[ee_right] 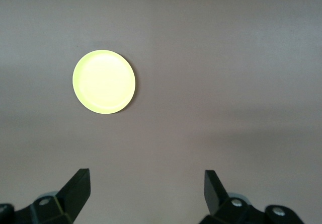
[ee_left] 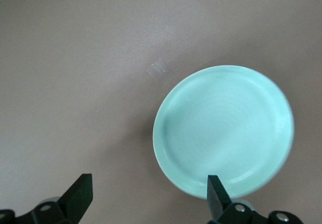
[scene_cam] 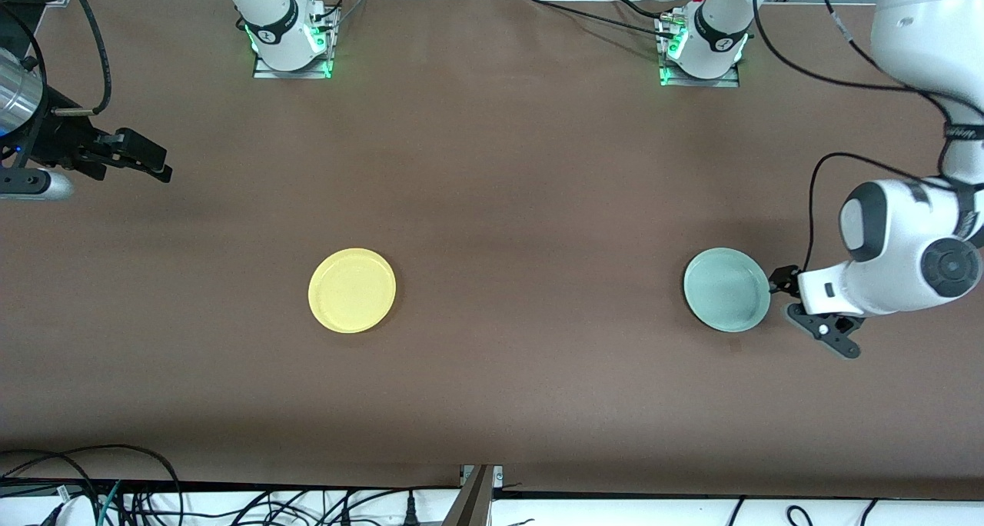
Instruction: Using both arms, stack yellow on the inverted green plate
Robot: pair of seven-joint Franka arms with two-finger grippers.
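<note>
Two plates sit apart on the brown bench [scene_cam: 492, 164], both rim-up with their hollow sides showing. The yellow plate [scene_cam: 352, 290] lies toward the right arm's end of the bench, roughly midway between the edge where the arm bases stand and the edge nearest the front camera. The green plate [scene_cam: 726, 289] lies level with it toward the left arm's end, well apart from the yellow one.

The left hand [scene_cam: 778, 281] hangs low just beside the green plate, on the side toward the bench's left-arm end. Its fingers are spread; in the left wrist view one fingertip [ee_left: 216, 191] overlaps the plate's rim while the other [ee_left: 80, 191] stands over bare bench. Whether that finger touches the rim cannot be told.

The right hand [scene_cam: 157, 164] hovers over the right arm's end of the bench, near the edge there and well away from the yellow plate. Its fingers [ee_right: 78, 183] are spread wide too, with nothing between them, and the right wrist view shows the yellow plate [ee_right: 104, 82] lying on bare bench off in the distance.

Cables run along the edge of the bench nearest the front camera.
</note>
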